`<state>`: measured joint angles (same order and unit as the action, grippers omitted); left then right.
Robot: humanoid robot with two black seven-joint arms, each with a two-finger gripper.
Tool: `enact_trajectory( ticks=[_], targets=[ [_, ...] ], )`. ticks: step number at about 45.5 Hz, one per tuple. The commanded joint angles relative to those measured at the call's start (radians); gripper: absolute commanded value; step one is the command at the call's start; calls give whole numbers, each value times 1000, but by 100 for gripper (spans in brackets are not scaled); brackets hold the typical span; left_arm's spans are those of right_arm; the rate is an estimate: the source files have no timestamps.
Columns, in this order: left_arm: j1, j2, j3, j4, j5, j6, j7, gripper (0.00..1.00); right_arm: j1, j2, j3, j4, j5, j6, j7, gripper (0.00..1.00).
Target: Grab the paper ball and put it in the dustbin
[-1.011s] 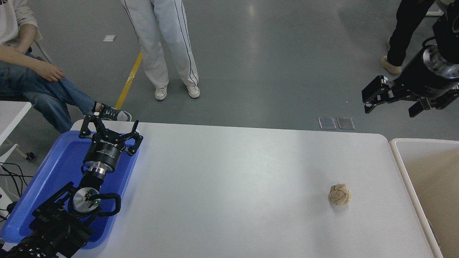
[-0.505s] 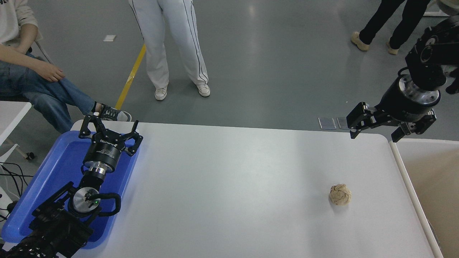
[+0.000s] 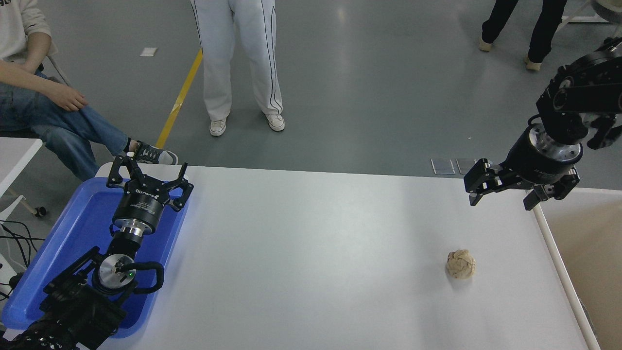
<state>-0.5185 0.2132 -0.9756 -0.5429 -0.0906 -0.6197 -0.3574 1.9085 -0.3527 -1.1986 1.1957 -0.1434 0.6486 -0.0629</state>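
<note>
The paper ball (image 3: 460, 264), a small crumpled tan wad, lies on the white table (image 3: 311, 253) toward its right side. My right gripper (image 3: 500, 201) hangs open above the table's far right corner, well beyond the ball and a little to its right, with nothing between its fingers. The dustbin (image 3: 559, 272) shows its white rim and tan inside at the picture's right edge, right of the ball. My left gripper (image 3: 148, 171) is parked open over the blue tray (image 3: 77, 228) at the lower left.
One person sits at the far left (image 3: 43, 102). Another stands beyond the table in white trousers (image 3: 240, 63), and a third in dark trousers stands at the top right (image 3: 525, 24). A second white table edge (image 3: 14, 150) is at the left.
My right arm has come down and toward the table's far right corner, closer to the ball, staying open. The people standing behind have shifted. The ball and left arm have not moved.
</note>
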Motion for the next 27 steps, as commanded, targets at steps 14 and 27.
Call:
enact_trajectory(
  ticks=[14,27],
  targets=[
    [0,0,0,0,0,0,0,100,-259,1,77,-64,-47,-195,5,100],
    [0,0,0,0,0,0,0,100,-394,8,113,-165,-111,-196,5,100]
  ],
)
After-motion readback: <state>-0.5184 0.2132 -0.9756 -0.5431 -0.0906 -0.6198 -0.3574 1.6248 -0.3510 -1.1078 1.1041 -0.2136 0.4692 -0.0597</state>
